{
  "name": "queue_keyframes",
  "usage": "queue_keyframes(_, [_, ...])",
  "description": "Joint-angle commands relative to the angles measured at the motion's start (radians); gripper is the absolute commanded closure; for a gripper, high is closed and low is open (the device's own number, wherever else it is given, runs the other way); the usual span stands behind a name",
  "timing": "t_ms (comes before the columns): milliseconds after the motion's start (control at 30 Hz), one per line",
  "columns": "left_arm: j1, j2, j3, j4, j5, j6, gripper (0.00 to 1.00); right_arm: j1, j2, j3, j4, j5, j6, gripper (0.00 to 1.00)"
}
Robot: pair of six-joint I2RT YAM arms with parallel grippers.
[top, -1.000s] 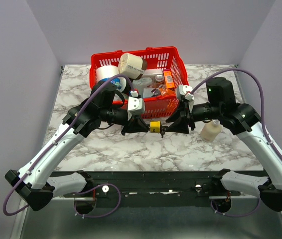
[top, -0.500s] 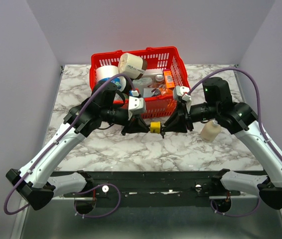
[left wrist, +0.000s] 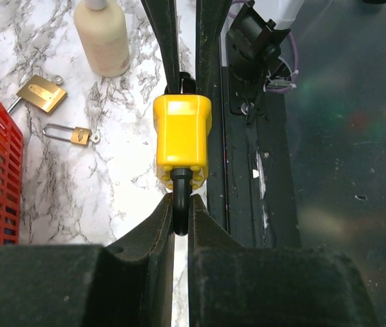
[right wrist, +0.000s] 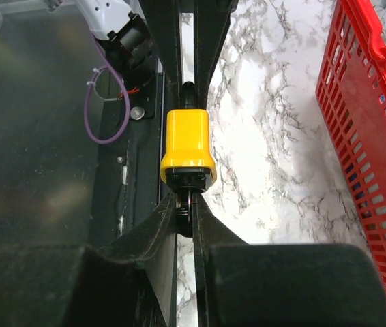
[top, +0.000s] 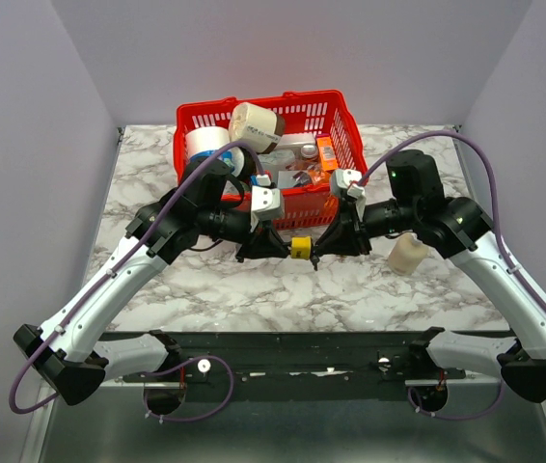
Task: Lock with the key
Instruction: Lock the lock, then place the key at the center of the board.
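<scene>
A yellow padlock (top: 301,247) hangs above the marble table between both grippers. My left gripper (top: 286,248) is shut on its black shackle (left wrist: 180,204), seen in the left wrist view below the yellow body (left wrist: 181,136). My right gripper (top: 317,253) is shut on the key (right wrist: 191,204), whose head sits at the keyhole end of the padlock (right wrist: 188,144). The key's blade is hidden inside the lock.
A red basket (top: 336,198) full of tape rolls and boxes stands just behind the grippers. A cream bottle (top: 407,255) lies right of them. Two small brass padlocks (left wrist: 41,93) (left wrist: 70,134) lie on the table near the basket.
The right arm has shifted left, pressing the key end closer against the padlock. The left gripper and padlock have barely moved.
</scene>
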Motion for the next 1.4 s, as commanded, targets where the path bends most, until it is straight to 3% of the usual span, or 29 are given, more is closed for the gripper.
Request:
queue_keyframes(0, [-0.001,-0.010,0.026,0.072,0.021,-0.030,1.00,0.019,0.015,0.014,-0.049,0.030,-0.050,0.78])
queue_keyframes(100, [0.001,-0.015,0.021,0.079,0.013,-0.041,1.00,0.027,0.027,0.025,-0.068,0.038,-0.048,0.88])
queue_keyframes(133, [0.002,-0.013,0.018,0.078,0.011,-0.039,1.00,0.028,0.030,0.031,-0.072,0.043,-0.042,0.99])
queue_keyframes(667, [0.119,-0.085,-0.060,-0.164,-0.008,0.169,1.00,-0.004,-0.032,0.002,-0.105,0.086,0.002,0.99])
queue_keyframes(867, [0.226,-0.139,-0.094,-0.250,-0.005,0.220,1.00,-0.052,-0.042,-0.027,-0.083,0.066,0.035,0.99])
queue_keyframes(1000, [0.323,-0.206,-0.085,-0.252,0.008,0.177,1.00,-0.052,-0.043,-0.154,0.091,0.038,0.155,0.99])
queue_keyframes(1100, [0.378,-0.239,-0.065,-0.172,-0.044,0.055,1.00,0.008,-0.020,-0.234,0.248,0.104,0.205,0.99])
queue_keyframes(1200, [0.465,-0.283,-0.057,-0.062,-0.128,-0.095,1.00,0.097,-0.025,-0.317,0.447,0.232,0.272,0.99])
queue_keyframes(1367, [0.663,-0.337,-0.122,0.091,-0.107,-0.312,1.00,0.290,0.061,-0.395,0.742,0.493,0.286,0.99])
